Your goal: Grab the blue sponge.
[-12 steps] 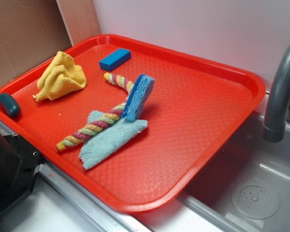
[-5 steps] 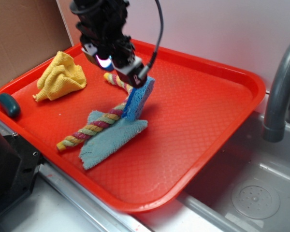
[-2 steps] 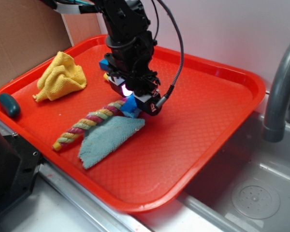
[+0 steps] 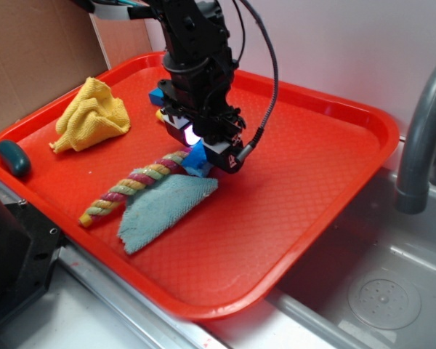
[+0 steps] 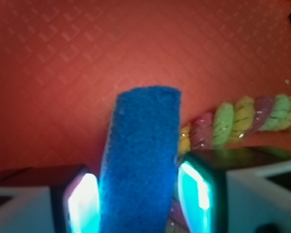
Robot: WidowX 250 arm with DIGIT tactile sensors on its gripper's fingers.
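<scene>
Gripper [image 5: 140,199] fingers sit tight on both sides of the blue sponge [image 5: 141,160], rope [image 5: 242,119] at 2 o'clock, so squeeze firmly and lift straight up.

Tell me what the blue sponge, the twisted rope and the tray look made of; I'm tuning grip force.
Blue sponge: likely soft cellulose or foam; its surface is rough, porous and matte between the gripper fingers.
Rope: twisted pastel strands, probably cotton or similar fibre, slightly fuzzy.
Tray: looks like hard red plastic, with a moulded diamond texture and raised glossy rim.
</scene>
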